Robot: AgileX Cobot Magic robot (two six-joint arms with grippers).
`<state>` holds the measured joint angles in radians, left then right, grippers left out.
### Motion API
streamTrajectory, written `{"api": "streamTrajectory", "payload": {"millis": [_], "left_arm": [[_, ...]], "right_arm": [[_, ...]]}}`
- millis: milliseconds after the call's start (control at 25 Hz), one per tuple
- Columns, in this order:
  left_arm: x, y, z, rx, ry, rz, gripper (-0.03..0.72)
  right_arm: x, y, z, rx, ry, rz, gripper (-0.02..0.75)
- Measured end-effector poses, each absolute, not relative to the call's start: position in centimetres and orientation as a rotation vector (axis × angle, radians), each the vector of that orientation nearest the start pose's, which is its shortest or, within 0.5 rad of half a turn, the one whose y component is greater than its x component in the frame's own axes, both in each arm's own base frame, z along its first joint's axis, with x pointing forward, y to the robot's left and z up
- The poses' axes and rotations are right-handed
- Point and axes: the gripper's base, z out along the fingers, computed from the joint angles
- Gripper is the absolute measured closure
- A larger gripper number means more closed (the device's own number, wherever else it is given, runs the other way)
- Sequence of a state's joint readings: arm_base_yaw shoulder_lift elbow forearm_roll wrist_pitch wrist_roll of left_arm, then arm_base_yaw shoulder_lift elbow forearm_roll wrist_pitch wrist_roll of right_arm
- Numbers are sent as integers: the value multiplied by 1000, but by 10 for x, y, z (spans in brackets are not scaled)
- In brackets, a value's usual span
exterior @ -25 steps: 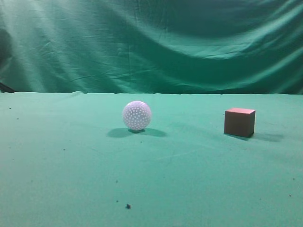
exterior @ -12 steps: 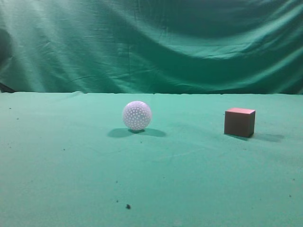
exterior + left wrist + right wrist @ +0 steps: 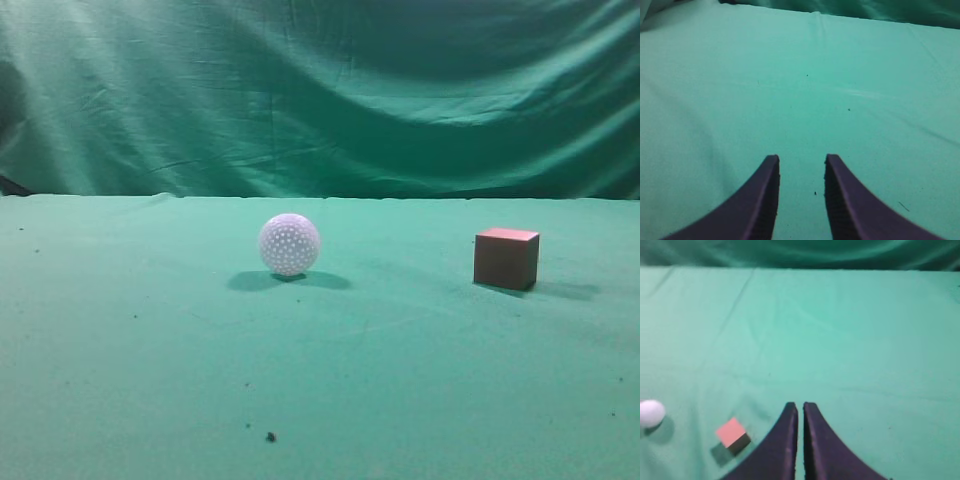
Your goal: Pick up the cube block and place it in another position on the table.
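Exterior view first: the cube block [image 3: 506, 258] sits flat on the table [image 3: 150, 350], resting on one face with its pinkish top up and a small shadow on the cloth to its right. The white dimpled ball [image 3: 289, 244] is well to the left of the cube, clearly apart from it, also resting on the cloth with its own shadow underneath. Behind the cube hangs the wrinkled green curtain [image 3: 320, 90]. A few dark specks [image 3: 270, 436] lie on the cloth in front of and left of the cube, nearer the camera. No arm or gripper shows up in this view at all.

Left wrist view: the left gripper [image 3: 801, 170] hangs over bare green table [image 3: 800, 90], and its two dark purple fingers [image 3: 765, 200] stand apart with a clear strip of cloth showing between them. Nothing is between them. The cube isn't in this shot, just cloth with some tiny specks and a soft crease.

Right wrist view: the right gripper [image 3: 800, 412] has its fingers [image 3: 782, 440] drawn nearly together, only a thin sliver of a gap between them, and nothing gripped. The cube [image 3: 733, 435] is on the table [image 3: 840, 340] to the lower left of the fingertips, near them but not touching, tilted diagonally to the frame with its pink top face up. The ball [image 3: 651, 413] is further left of the cube, at the frame edge, with a gap between the two.
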<state>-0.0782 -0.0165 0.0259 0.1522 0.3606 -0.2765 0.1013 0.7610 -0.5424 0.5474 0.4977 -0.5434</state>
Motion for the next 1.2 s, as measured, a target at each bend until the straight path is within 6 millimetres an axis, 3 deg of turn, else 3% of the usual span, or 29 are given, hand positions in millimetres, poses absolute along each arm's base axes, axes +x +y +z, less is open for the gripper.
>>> {"api": "streamTrajectory", "payload": {"millis": [80, 200, 440, 600, 640, 680, 760, 840, 1080, 1120, 1200], "left_arm": [[53, 1, 173, -89, 1848, -98, 426], [53, 1, 173, -89, 1848, -98, 426], [53, 1, 173, -89, 1848, -98, 426], [53, 1, 173, -89, 1848, -98, 426], [53, 1, 173, -89, 1848, -98, 426], [53, 1, 173, -89, 1848, -98, 426], [53, 1, 173, -89, 1848, -98, 426], [53, 1, 173, -89, 1848, -98, 426], [53, 1, 173, -89, 1848, -98, 426], [53, 1, 173, -89, 1848, -98, 426], [53, 1, 173, -89, 1848, -98, 426]], "right_arm": [[158, 53, 287, -442, 2187, 351, 738], [178, 75, 270, -634, 2336, 380, 738], [207, 117, 242, -882, 2497, 311, 738], [225, 134, 226, -932, 2615, 305, 494], [225, 134, 226, -932, 2615, 305, 494], [235, 138, 218, -897, 2682, 301, 316], [246, 142, 209, -838, 2741, 279, 173], [257, 146, 202, -786, 2778, 255, 94], [282, 157, 175, -771, 2854, 219, 93], [285, 159, 171, -773, 2865, 216, 143], [290, 161, 160, -777, 2890, 209, 151]]}}
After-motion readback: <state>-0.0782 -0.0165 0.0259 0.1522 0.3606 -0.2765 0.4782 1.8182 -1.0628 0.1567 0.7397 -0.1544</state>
